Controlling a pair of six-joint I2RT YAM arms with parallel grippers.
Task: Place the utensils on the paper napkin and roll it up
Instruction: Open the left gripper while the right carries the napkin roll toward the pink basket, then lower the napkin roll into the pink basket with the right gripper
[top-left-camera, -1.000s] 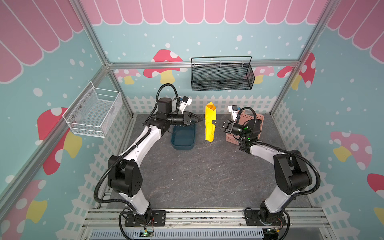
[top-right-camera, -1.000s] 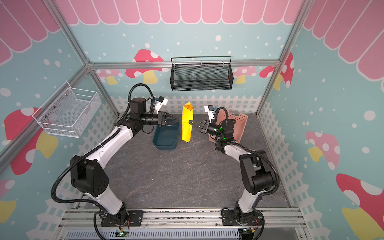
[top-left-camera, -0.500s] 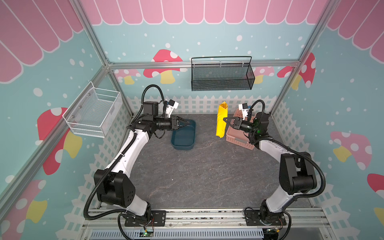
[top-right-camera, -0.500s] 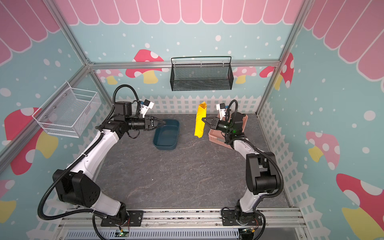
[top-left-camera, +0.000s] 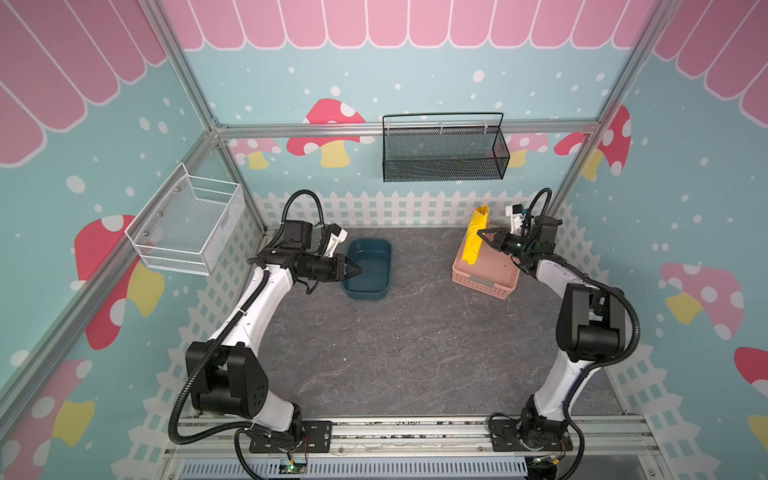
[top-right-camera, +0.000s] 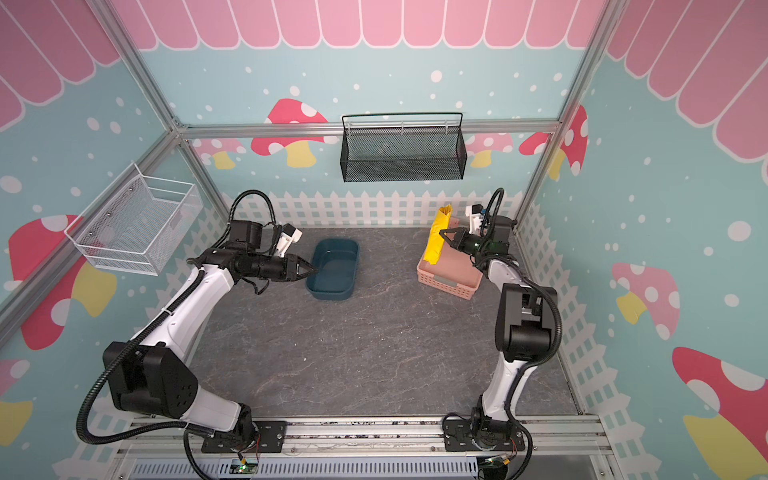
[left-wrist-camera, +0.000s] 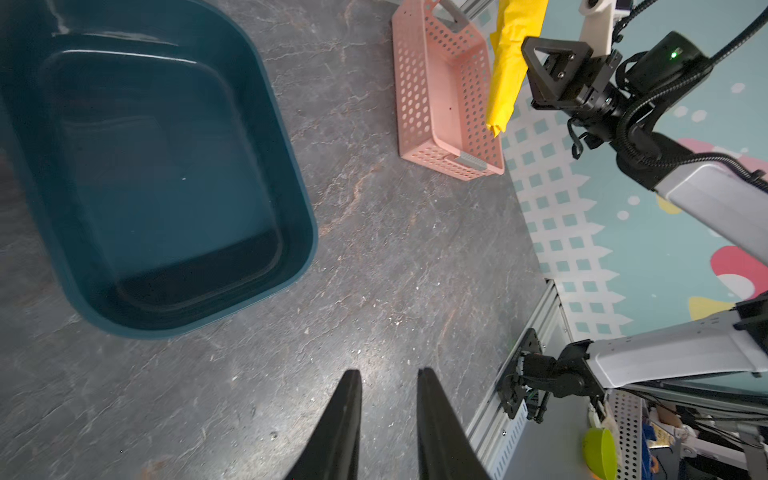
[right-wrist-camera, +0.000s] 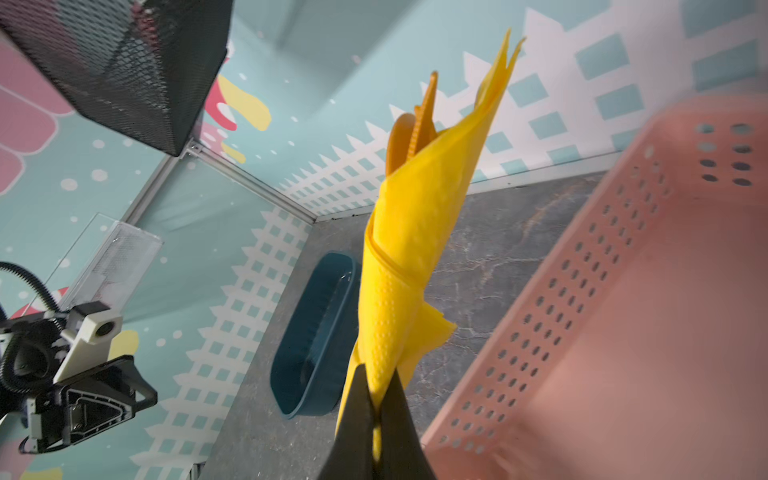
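This is looking like a robotics lab test cell dressed as a toy garden. Silver aluminium frame bars (top-left-camera: 266, 132) are holding teal printed wall panels (top-left-camera: 415, 79) with red cartoon mushrooms (top-left-camera: 328, 116) and a pink scalloped awning (top-left-camera: 374, 25) across the top, and a white picket-fence strip (top-left-camera: 399, 210) is edging a dark grey stone-patterned tabletop (top-left-camera: 415, 340) at centre. One white-and-black robot arm (top-left-camera: 257, 307) at lower left and a second arm (top-left-camera: 590, 320) at lower right are standing bolted to a slotted aluminium rail (top-left-camera: 415, 432) along the bottom edge, while a black mesh wire basket (top-left-camera: 444, 158) at upper centre and a white wire basket (top-left-camera: 187, 224) at left are hanging on the walls.
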